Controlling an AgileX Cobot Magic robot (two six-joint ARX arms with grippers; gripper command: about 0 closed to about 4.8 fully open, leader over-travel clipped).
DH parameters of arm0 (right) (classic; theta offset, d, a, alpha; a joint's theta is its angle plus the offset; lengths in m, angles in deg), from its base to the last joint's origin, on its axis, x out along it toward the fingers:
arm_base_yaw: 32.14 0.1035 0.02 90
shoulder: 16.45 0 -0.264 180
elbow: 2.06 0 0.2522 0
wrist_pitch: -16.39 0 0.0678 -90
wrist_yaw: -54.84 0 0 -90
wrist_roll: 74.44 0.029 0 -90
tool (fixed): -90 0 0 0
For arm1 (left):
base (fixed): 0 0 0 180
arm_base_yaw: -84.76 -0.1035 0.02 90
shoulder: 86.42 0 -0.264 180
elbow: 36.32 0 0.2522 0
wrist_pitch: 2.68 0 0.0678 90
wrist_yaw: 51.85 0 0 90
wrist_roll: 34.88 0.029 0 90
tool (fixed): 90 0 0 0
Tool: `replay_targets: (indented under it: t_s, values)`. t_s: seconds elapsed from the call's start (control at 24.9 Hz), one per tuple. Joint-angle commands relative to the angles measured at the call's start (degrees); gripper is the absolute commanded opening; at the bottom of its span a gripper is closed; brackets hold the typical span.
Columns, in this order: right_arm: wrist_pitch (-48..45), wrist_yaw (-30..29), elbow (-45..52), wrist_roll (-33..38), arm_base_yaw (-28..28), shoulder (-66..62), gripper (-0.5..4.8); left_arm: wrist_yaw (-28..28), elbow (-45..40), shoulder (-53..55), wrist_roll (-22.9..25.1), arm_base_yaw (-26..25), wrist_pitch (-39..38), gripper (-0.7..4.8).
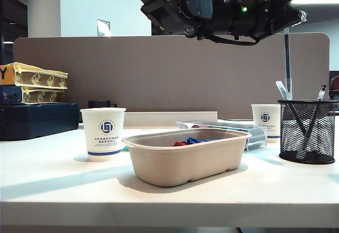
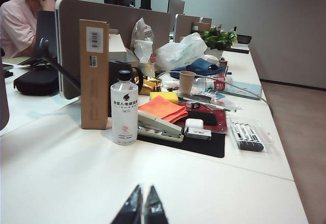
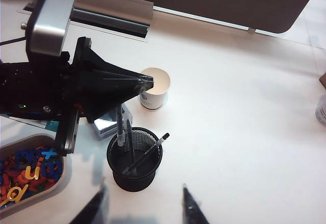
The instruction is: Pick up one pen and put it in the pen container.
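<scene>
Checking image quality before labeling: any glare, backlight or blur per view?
Exterior view: bright window backlight, the left gripper is a dark silhouette. Left wrist view: evenly lit, fingertips blurred. Right wrist view: sharp pen container, soft shadows, right gripper blurred.

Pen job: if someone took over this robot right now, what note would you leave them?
Left gripper: shut on the pen, holding it upright over the container, lower end about at the rim.
Right gripper: open, empty, hovering beside the container.
Done: the pen is picked up.
Left: lower it in and release. The container already holds other pens.
</scene>
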Motion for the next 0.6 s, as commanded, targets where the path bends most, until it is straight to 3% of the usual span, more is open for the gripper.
replay_targets:
  t_s: [0.04, 0.6]
  values:
    - [-0.1, 0.1, -0.3, 0.1, 0.0, 0.2, 1.79, -0.1, 0.3, 0.7, -0.2, 0.7, 0.9, -0.06]
    - [-0.1, 0.1, -0.3, 0.0, 0.1, 0.2, 1.79, -0.6, 0.3, 4.0, -0.2, 1.7, -3.3, -0.06]
